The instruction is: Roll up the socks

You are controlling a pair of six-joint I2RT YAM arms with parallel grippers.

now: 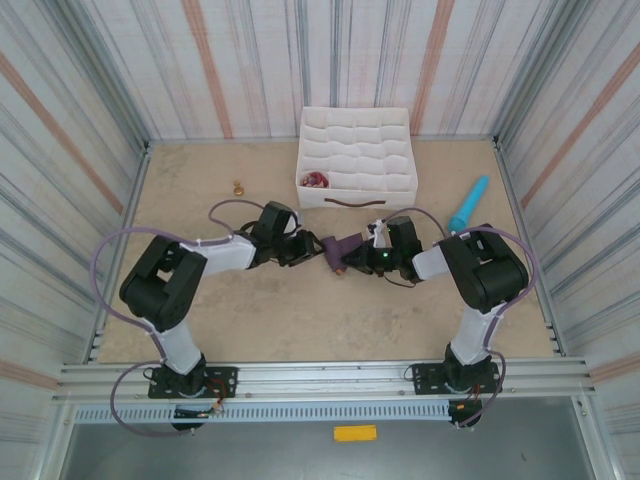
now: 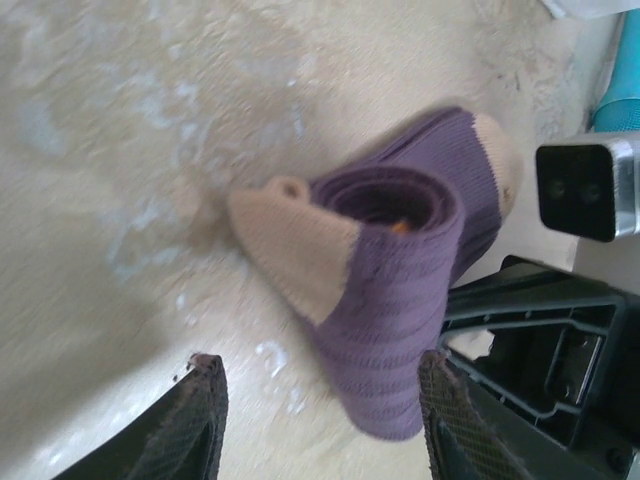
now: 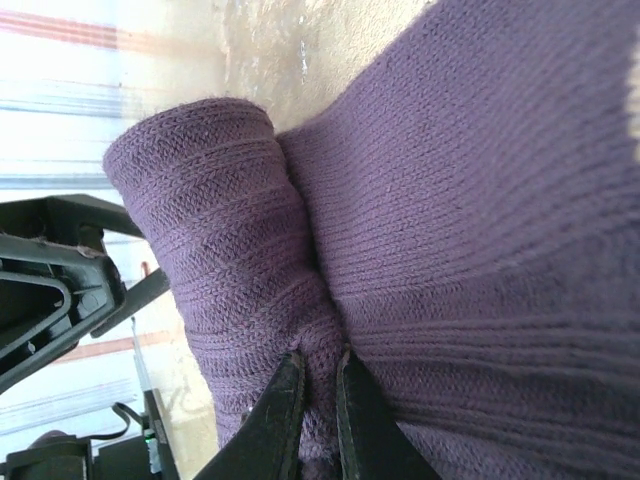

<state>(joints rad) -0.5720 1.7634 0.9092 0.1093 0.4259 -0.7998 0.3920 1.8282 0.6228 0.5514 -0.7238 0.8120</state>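
A purple sock with a tan heel lies on the table, partly rolled into a loose coil; a speck of orange shows inside the coil. In the top view the sock sits between the two grippers at mid-table. My left gripper is open, and the coil's lower end lies between its fingers, close to the right finger. From the other side, my right gripper is shut on a pinched fold of the purple sock. In the top view the left gripper and right gripper face each other.
A white divided box stands at the back centre, with a reddish bundle in its front left cell. A turquoise stick lies to the right and a small brown object to the back left. Striped walls enclose the table.
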